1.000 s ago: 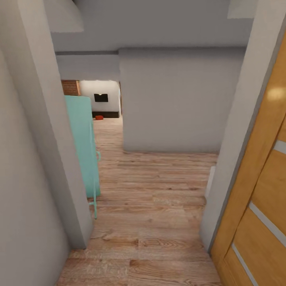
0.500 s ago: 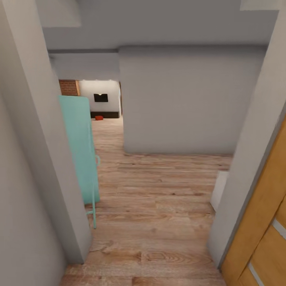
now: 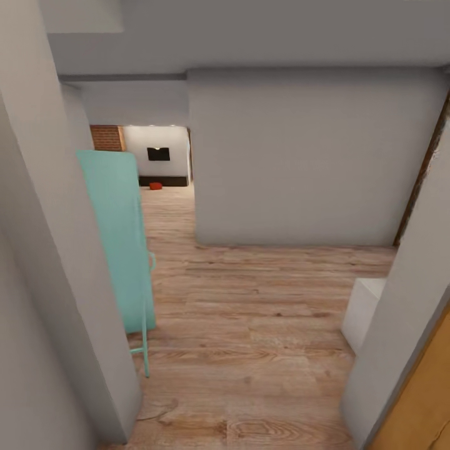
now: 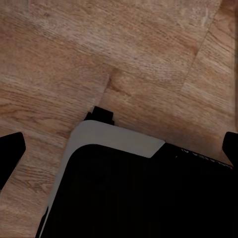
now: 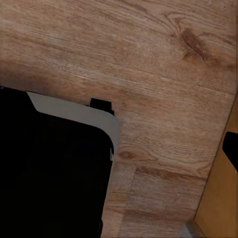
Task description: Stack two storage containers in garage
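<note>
- Head view: the robot stands in a doorway between two grey wall edges, facing a corridor with a light wood plank floor (image 3: 250, 300).
- A turquoise panel (image 3: 115, 237) on thin legs stands on the left side of the corridor, just beyond the left wall edge.
- A grey wall block (image 3: 306, 156) faces the doorway; a passage runs past its left side toward a far room.
- One storage container (image 3: 155, 185) shows as a small orange-red spot on the floor of that far room, at the foot of a low dark bench (image 3: 164, 180) against the white wall. It is too small to make out further detail.
- A strip of an orange wooden door (image 3: 419, 406) shows at lower right, with a white box (image 3: 362, 309) low beside the right wall edge.
- Left end effector (image 4: 119, 148): dark fingertips sit at opposite edges of the wrist view, spread wide, holding nothing, above the plank floor and the robot's black base (image 4: 144, 198).
- Right end effector: one dark fingertip (image 5: 231, 146) shows at the frame edge; I cannot tell how far it is spread. Nothing is seen in its grasp.
</note>
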Robot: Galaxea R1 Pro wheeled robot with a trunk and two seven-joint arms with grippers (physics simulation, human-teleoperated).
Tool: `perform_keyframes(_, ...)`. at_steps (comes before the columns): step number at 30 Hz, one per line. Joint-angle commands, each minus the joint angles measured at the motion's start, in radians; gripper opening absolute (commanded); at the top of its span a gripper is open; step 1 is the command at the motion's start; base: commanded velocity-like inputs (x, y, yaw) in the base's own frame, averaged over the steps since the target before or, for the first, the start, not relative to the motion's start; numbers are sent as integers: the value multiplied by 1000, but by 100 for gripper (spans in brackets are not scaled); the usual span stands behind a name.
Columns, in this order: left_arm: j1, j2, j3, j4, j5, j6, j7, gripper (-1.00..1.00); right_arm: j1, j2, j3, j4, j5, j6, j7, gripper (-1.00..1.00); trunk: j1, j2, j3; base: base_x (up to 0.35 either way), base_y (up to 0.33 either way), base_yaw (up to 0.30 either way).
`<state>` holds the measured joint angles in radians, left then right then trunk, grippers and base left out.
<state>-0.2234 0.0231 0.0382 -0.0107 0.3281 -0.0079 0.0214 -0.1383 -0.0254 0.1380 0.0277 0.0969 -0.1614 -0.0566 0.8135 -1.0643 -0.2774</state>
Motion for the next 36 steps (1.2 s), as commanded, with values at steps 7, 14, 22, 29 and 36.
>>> perform_keyframes(7,-1,0,3,0,3,0,2,100,-2,0,3,3,9,-4,-6,100,1,-1,-1,325,3,0)
perform_keyframes(14,-1,0,3,0,3,0,2,100,-1,-1,3,3,9,-4,-5,100,1,-1,-1,325,0,0)
perform_keyframes(22,-1,0,3,0,3,0,2,100,-1,-1,3,3,9,-4,-5,100,1,-1,-1,325,0,0)
perform_keyframes(29,-1,0,3,0,3,-1,2,100,-2,-1,2,3,10,-5,-6,100,1,-1,-1,325,0,0)
perform_keyframes(36,-1,0,3,0,3,-1,2,100,-1,2,2,3,10,-4,-6,100,1,-1,-1,325,0,-134)
